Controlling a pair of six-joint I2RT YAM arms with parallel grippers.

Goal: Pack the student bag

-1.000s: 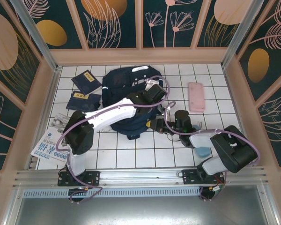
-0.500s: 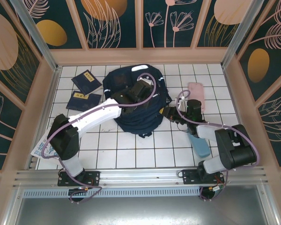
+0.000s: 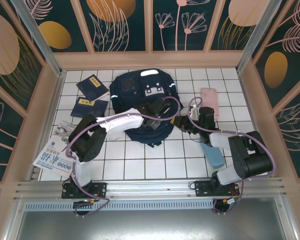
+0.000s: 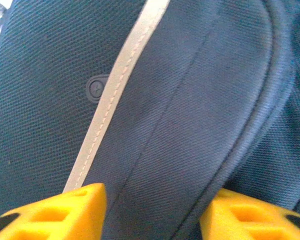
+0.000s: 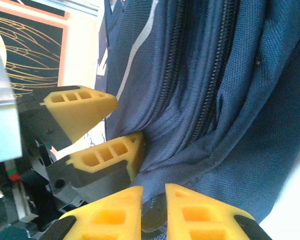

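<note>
Student bag point(image 3: 135, 97) lies on the white-tiled table point(image 3: 140, 165), middle-back, about 12 o'clock from my bases, dark navy, slumped flat, white patch up at its 12 o'clock end. My left tool point(image 3: 164, 107) is over the bag's 4 o'clock edge, released: in the left wrist view both yellow fingertips point(image 4: 70, 212) stand apart with nothing clamped, just navy weave and one white stripe point(image 4: 115, 95) running under them toward 1 o'clock. My right tool point(image 5: 154, 192) is at the same edge of the bag, coming in from 3 o'clock, just beside the left tool, clenched on a fold of the student bag; in the right wrist view the tips are nearly together with dark fabric pinched between, and the zipper point(image 5: 215, 65) runs up toward 12 o'clock above the pinch. Can't tell if it has the zipper pull or only cloth. Pink case point(image 3: 209, 102) at 2 o'clock, apart from the bag. Two navy booklets point(image 3: 91, 86) at 10 o'clock, the nearer one just beside the bag. Printed leaflet point(image 3: 54, 156) at 8 o'clock by the left arm. Light blue thing point(image 3: 216, 156) at 4 o'clock, partly under the right arm.
</note>
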